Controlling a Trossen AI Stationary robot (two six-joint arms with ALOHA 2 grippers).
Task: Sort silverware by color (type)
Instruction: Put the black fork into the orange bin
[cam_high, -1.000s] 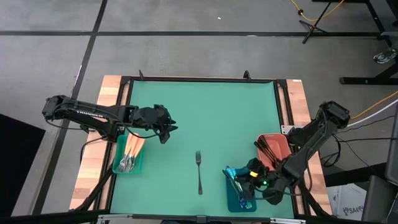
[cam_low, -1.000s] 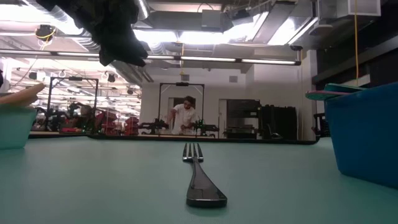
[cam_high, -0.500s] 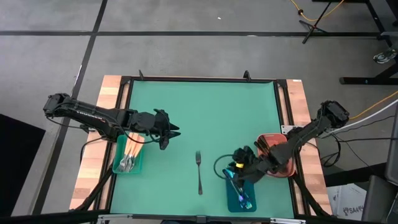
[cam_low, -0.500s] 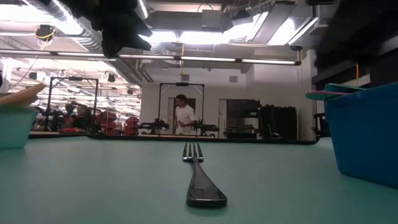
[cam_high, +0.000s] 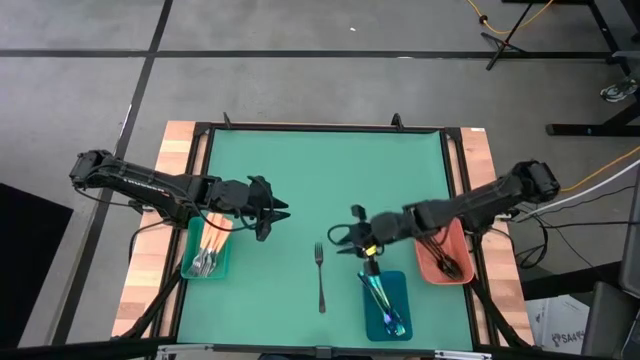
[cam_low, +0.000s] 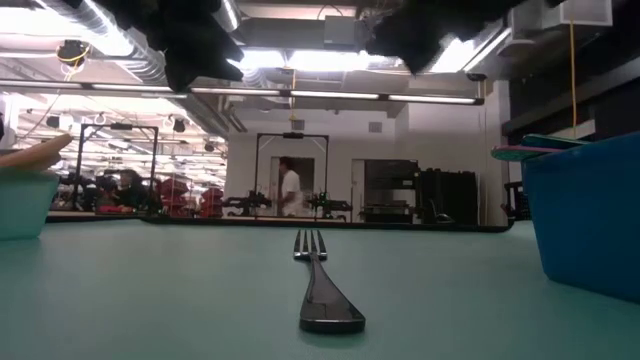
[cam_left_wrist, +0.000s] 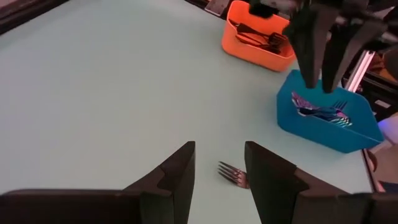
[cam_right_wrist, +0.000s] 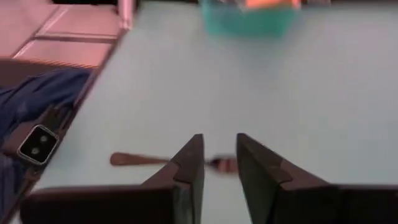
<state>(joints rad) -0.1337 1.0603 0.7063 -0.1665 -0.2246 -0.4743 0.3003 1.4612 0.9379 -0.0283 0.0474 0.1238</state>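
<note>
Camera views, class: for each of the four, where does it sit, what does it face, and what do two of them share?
High: overhead, facing down; both arms, left claw, right claw.
Low: table height, facing the room; arms overhead.
Left wrist: behind its fingers, facing blue tray.
Right wrist: behind its fingers, facing teal tray.
All share the dark fork.

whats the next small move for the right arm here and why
Probably lower the right claw onto the lone dark fork left on the mat: its fingers are open and empty, it hovers just beside the tines, and the other silverware already sits in trays.
</note>
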